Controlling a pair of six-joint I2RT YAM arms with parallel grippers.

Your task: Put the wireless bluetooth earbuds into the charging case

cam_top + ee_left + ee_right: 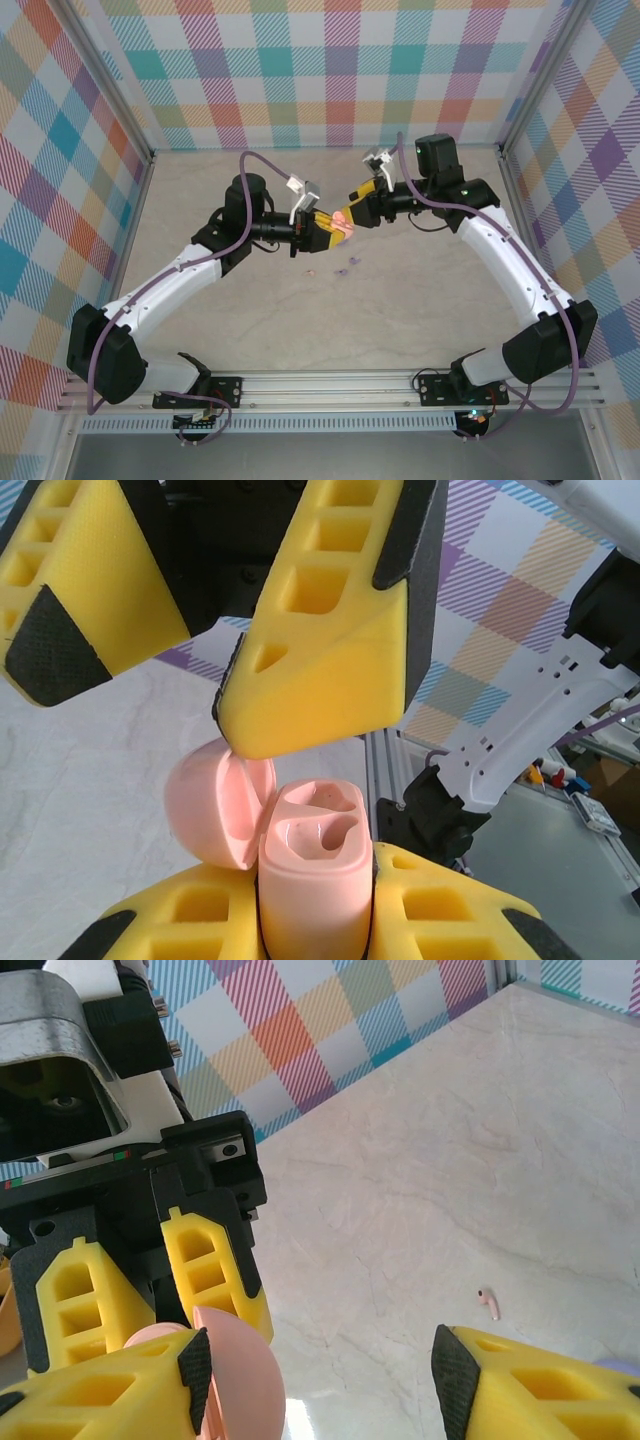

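one pink earbud (490, 1303): tiny, likely light, slippery; pinch its stem. left gripper (315, 912) clamps charging case (314, 852); right gripper (320, 1380) agape.

Pink charging case (315, 880) open, empty; pink earbud (490, 1304) lying loose

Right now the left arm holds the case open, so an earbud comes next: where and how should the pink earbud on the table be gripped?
Probably from straight above, jaws closing across the slim sides of the pink earbud: it lies flat on the table, nothing touching it.
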